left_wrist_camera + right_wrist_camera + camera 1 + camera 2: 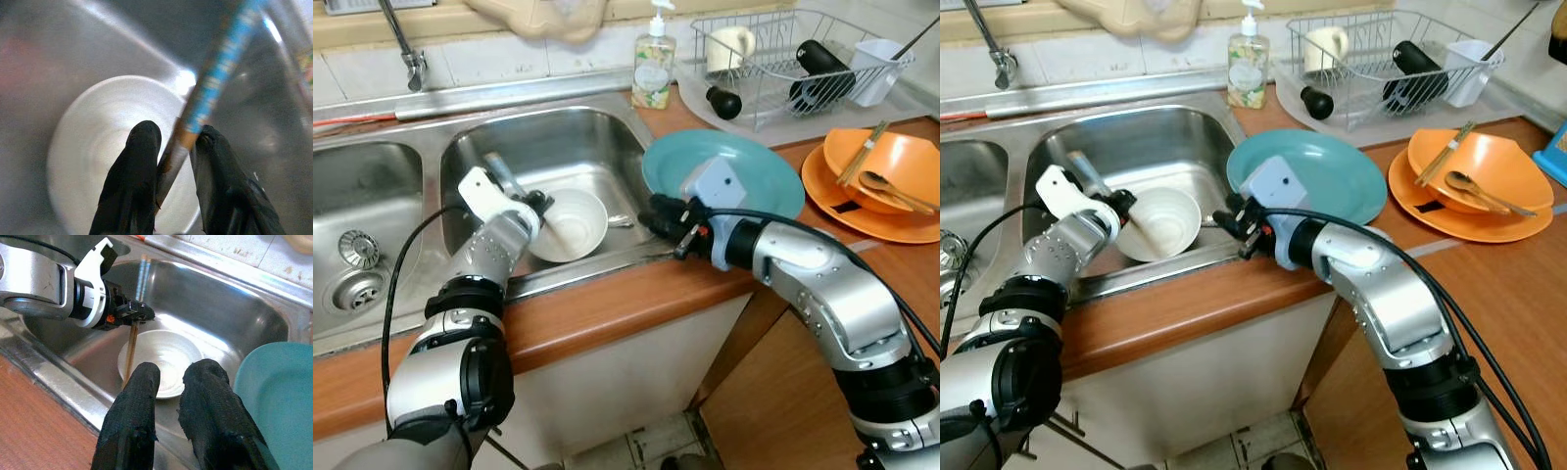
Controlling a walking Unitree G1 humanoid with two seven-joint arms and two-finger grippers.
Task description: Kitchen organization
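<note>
So the left gripper (139,313) is reaching down into the sink (568,137) in the middle of the frame, and its fingers (134,171) are clamping on a pair of chopsticks (137,323), brown at the lower end with a blue patterned top, right above a white bowl (573,223) that's sitting on the sink bottom. The sticks are leaning well over to the left with their tips touching or just over the bowl, can't quite tell which. The right gripper (656,217) is hovering at the sink's near right edge, just beside the teal plate (754,171), and its fingers (134,421) are holding nothing with a narrow gap between them, so I'd call them loosely parted. As for progress, I'm guessing it's still early on: the drying rack (793,64) in the upper right is already holding a mug (729,44), a black bottle-looking thing (822,69) and a white cup (876,69), but the bowl is still lying in the sink, the teal plate is sitting on the counter (607,313) half over the sink rim, and the orange dishes (891,186) at the right are still carrying another set of chopsticks and a spoon (891,188). Soap bottle (654,64) is standing behind the sink. Plenty left to put away, I'd say.
</note>
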